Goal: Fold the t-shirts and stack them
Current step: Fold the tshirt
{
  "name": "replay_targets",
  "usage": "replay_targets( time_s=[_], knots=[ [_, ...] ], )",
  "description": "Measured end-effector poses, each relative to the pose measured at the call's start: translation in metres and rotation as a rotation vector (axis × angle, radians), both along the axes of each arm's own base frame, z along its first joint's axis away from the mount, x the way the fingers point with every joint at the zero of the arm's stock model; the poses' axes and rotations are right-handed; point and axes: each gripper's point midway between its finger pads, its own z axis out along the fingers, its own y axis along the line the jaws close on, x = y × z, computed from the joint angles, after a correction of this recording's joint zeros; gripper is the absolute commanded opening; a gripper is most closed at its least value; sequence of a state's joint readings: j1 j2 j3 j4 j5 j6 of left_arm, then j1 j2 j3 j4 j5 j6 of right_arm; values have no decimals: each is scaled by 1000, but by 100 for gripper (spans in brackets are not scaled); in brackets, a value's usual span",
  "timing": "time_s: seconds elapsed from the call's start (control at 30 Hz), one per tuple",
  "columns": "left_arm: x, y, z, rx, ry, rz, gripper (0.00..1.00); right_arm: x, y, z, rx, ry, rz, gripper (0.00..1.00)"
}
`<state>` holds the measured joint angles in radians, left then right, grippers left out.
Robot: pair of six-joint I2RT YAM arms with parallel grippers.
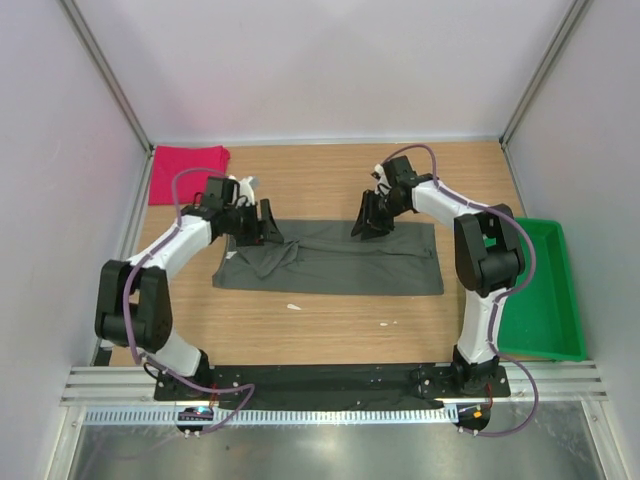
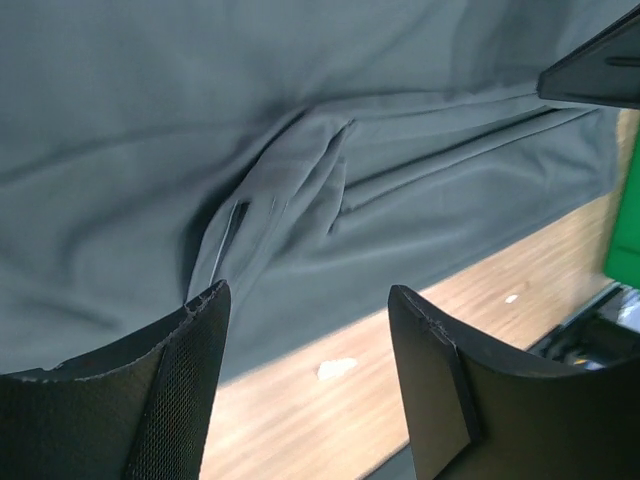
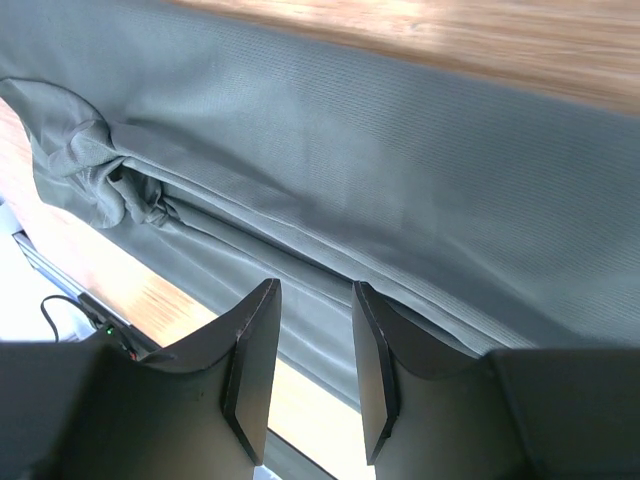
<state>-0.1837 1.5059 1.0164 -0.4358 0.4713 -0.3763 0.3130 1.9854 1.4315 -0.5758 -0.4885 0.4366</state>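
A dark grey-olive t-shirt [image 1: 330, 258] lies folded into a long band across the middle of the table. Its left part is creased and bunched [image 2: 290, 190]. The pinkish-red t-shirt [image 1: 188, 160] lies folded at the back left corner. My left gripper [image 1: 262, 228] hangs over the grey shirt's back left edge, open, with nothing between its fingers [image 2: 308, 295]. My right gripper [image 1: 365, 225] is at the shirt's back edge right of centre, its jaws a little apart and empty [image 3: 315, 292]. The grey t-shirt [image 3: 420, 170] fills the right wrist view.
A green plastic tray [image 1: 545, 290] stands at the right edge of the table. Two small white specks [image 1: 293, 306] [image 1: 385, 323] lie on the wood in front of the shirt. Grey walls close in the back and both sides.
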Motion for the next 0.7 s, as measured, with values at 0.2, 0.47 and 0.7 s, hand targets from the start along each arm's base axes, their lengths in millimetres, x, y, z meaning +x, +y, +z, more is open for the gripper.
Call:
replay_targets(
  time_s=[0.2, 0.47, 0.7],
  knots=[
    [23, -31, -20, 36, -15, -129, 66, -2, -19, 5, -8, -11, -20, 41],
    [34, -39, -43, 163, -50, -215, 60, -12, -48, -2, -14, 20, -64, 40],
    [32, -44, -49, 227, -68, -242, 41, -14, -55, -5, -9, 31, -72, 41]
  ],
)
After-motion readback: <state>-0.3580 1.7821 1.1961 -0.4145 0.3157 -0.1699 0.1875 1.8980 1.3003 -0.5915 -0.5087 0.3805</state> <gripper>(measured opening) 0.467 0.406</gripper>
